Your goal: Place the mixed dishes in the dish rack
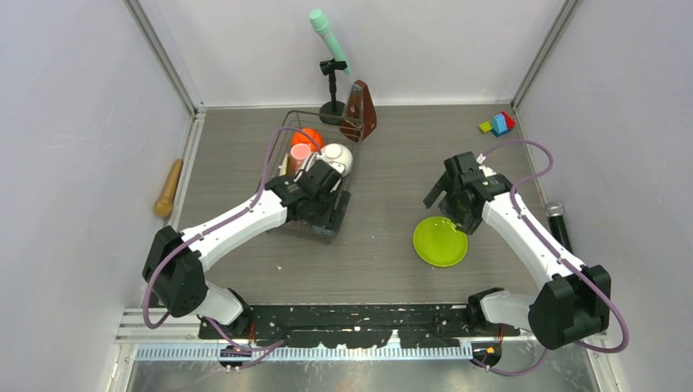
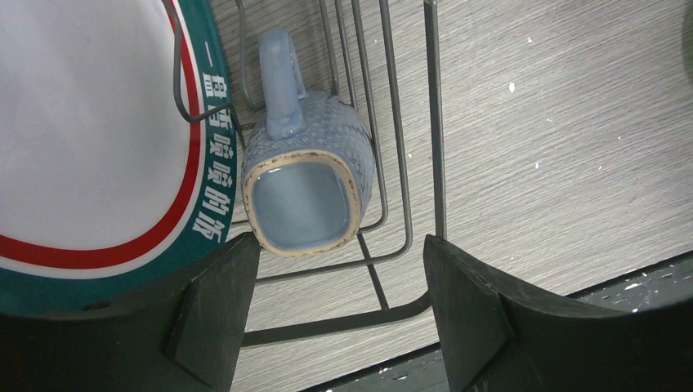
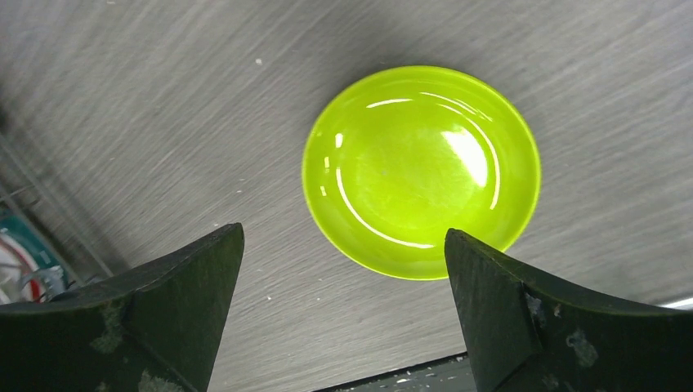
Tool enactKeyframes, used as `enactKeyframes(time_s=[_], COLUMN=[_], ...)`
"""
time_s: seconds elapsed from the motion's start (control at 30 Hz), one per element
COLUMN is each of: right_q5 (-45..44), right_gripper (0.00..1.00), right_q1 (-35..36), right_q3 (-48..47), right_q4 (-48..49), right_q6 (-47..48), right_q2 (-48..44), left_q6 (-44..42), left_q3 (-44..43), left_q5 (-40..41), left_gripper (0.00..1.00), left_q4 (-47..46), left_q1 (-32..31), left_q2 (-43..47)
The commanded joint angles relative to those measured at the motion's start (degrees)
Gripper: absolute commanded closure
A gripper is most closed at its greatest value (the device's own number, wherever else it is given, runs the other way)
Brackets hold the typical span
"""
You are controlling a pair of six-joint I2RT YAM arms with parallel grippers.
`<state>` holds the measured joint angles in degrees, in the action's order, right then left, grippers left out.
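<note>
Right wrist view looks straight down on the lime-green plate [image 3: 421, 171], which lies flat on the table [image 3: 163, 98], well to the right of the dish rack [image 2: 434, 122] and not yet loaded. My right fingers [image 3: 507, 310] are spread as wide as they go, with nothing between them, and hang well above the plate. My worry is the pickup. The plate is low and glossy, so a shallow pinch on the rim could slip off, or one finger could land first and shove the plate farther from the dish rack instead of gripping it. If I catch only the edge, I expect the plate to tilt and drop on the way across. My left fingers [image 2: 466, 310] are also well apart and hold nothing. They sit low at the near end of the dish rack, one finger right beside the white plate [image 2: 90, 139] with the red and green rim, and a blue mug [image 2: 306, 188] stands upside down in the wires just beyond them. Lifting out carelessly could hook a wire or knock that plate. With the left arm over the dish rack, bringing the right arm in now risks a collision.
</note>
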<state>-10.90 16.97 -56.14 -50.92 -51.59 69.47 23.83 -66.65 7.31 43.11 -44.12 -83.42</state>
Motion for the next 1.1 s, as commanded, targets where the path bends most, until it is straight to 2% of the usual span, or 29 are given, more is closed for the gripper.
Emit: enactKeyframes(time_s=[0.0,0.2,0.4,0.53,0.7,0.9,1.07], right_q5=[-3.8,-6.9,-7.8,-2.3,1.9,2.6,8.6], right_gripper=[0.0,0.01,0.02,0.03,0.03,0.04,0.07], right_q1=[-0.3,-0.5,-4.4,-9.0,-10.2,-10.2,-10.3], right_q3=[-1.8,-0.4,3.1,7.3,14.6,21.3,30.2], right_q4=[-3.0,-4.1,-4.9,-2.1,2.6,4.5,15.2], right_q6=[-2.8,-5.0,-9.3,-9.3,-8.7,-10.9,-13.5], right_q2=[2.3,3.3,3.2,1.8,-3.7,-8.3,-10.0], left_q6=[0.2,-0.6,-1.0,-1.2,0.1,0.7,0.1], left_q3=[-3.1,-5.2,-8.2,-9.7,-7.7,-7.7,-7.9], left_q5=[-1.4,-1.5,-8.7,-15.0,-21.1,-24.5,-24.1], left_gripper=[0.23,0.24,0.23,0.23,0.24,0.24,0.24], left_q4=[-0.6,0.5,1.4,-0.4,-6.0,-7.3,-6.8], left_q1=[0.3,0.3,0.3,0.3,0.3,0.3,0.6], left_q2=[-1.1,3.0,8.8,11.8,11.9,9.8,11.1])
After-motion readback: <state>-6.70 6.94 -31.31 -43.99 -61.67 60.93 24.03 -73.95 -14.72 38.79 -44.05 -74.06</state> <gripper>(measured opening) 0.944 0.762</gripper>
